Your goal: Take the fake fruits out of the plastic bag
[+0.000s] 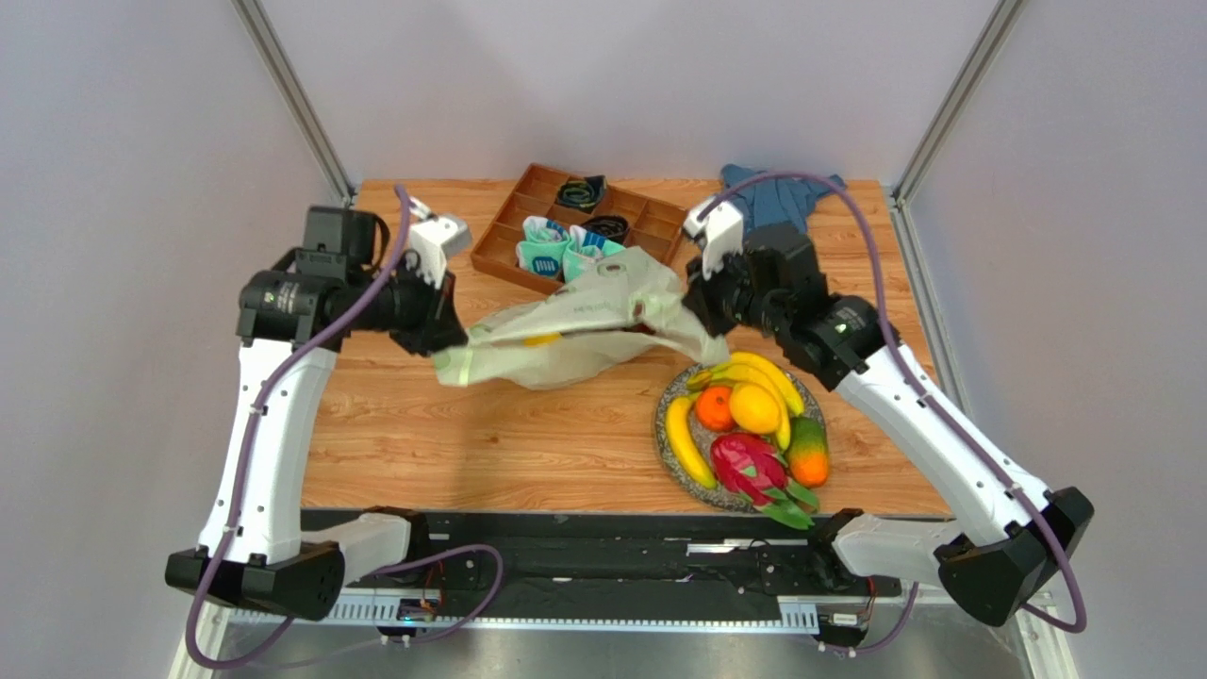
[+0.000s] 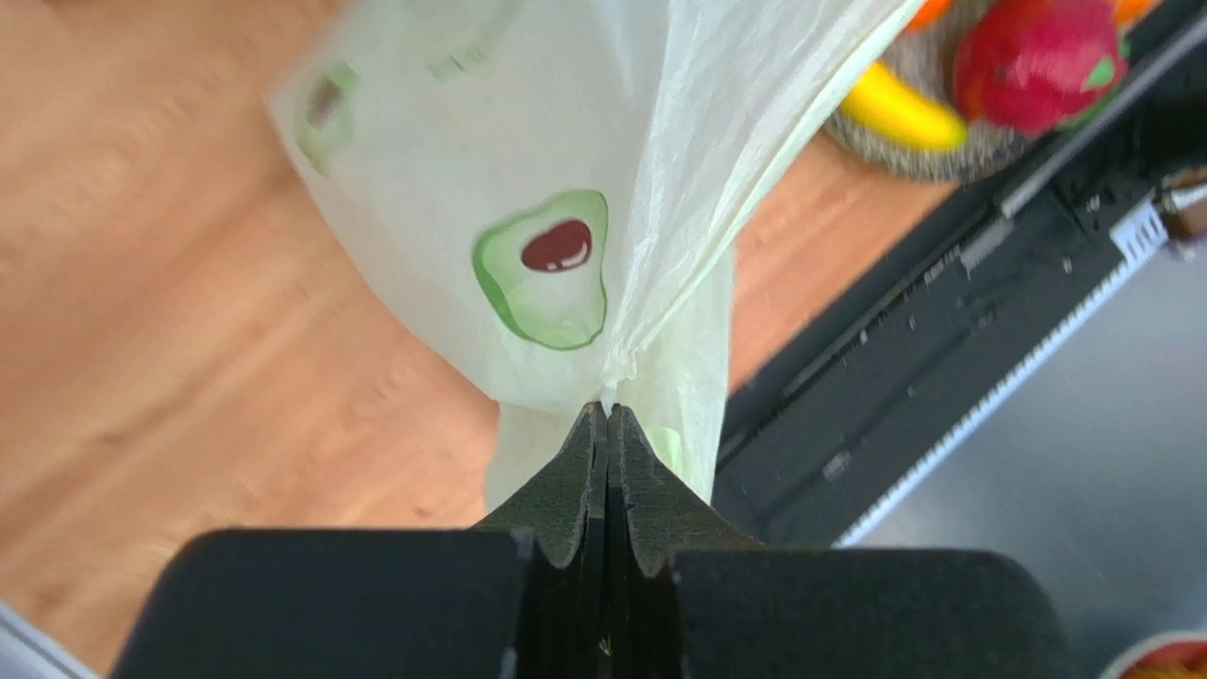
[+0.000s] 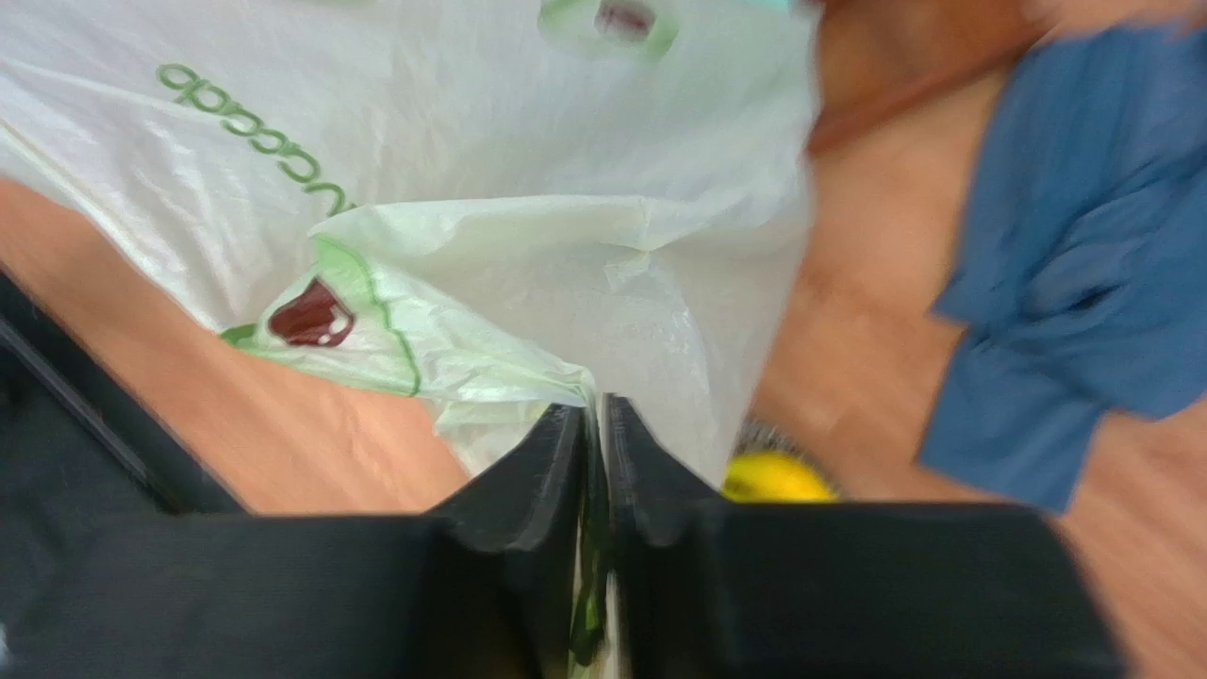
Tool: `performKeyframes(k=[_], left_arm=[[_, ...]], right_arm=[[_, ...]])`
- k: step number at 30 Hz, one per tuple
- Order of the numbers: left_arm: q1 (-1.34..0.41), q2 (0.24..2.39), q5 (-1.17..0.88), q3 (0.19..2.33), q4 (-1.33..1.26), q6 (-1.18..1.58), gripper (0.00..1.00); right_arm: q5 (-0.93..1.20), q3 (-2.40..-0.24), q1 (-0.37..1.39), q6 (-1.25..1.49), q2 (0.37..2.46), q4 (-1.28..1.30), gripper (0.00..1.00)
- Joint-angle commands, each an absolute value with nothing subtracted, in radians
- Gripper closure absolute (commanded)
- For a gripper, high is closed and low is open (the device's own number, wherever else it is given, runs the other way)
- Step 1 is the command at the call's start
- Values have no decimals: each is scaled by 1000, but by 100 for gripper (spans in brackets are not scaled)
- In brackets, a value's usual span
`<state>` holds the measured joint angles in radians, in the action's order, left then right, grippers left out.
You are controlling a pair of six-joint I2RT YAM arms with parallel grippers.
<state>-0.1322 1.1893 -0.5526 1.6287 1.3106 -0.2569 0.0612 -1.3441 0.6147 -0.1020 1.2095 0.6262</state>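
Note:
The pale yellow-green plastic bag [image 1: 581,328] with avocado prints hangs stretched above the table between both grippers. My left gripper [image 1: 442,340] is shut on its left end, seen in the left wrist view [image 2: 607,410] with the bag [image 2: 567,212] hanging from the closed jaws. My right gripper [image 1: 697,314] is shut on its right end, also in the right wrist view [image 3: 595,410], bag [image 3: 468,241]. A yellow shape [image 1: 540,340] shows through the bag. Bananas [image 1: 689,444], an orange [image 1: 714,408], a yellow fruit [image 1: 755,409], a dragon fruit [image 1: 748,464] and a mango [image 1: 808,456] lie on a round plate [image 1: 676,467].
A brown wooden tray [image 1: 531,205] at the back holds teal-white rolled socks [image 1: 564,252] and black cables. A blue cloth garment [image 1: 777,198] lies at the back right, also in the right wrist view [image 3: 1077,255]. The black rail [image 1: 609,545] runs along the near edge.

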Motion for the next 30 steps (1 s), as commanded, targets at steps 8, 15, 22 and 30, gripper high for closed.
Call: performKeyframes(k=[8,15,22,30], left_arm=[[-156,1134,-663,1503,1451,-256,100],[-156,1150,-733,1511,1437,-213,100],[-156,1124,-744,1506,1431,-204,100],[-155,1123,-739,1497,1424,-199,100]], right_arm=[[255,-1472,756,-135,1221,646,29],[336,-1489,966,-233,1374,512,36],[327,-1528,996,-190,1532,436,59],[347,-1552,1005,-189,1589,442,67]])
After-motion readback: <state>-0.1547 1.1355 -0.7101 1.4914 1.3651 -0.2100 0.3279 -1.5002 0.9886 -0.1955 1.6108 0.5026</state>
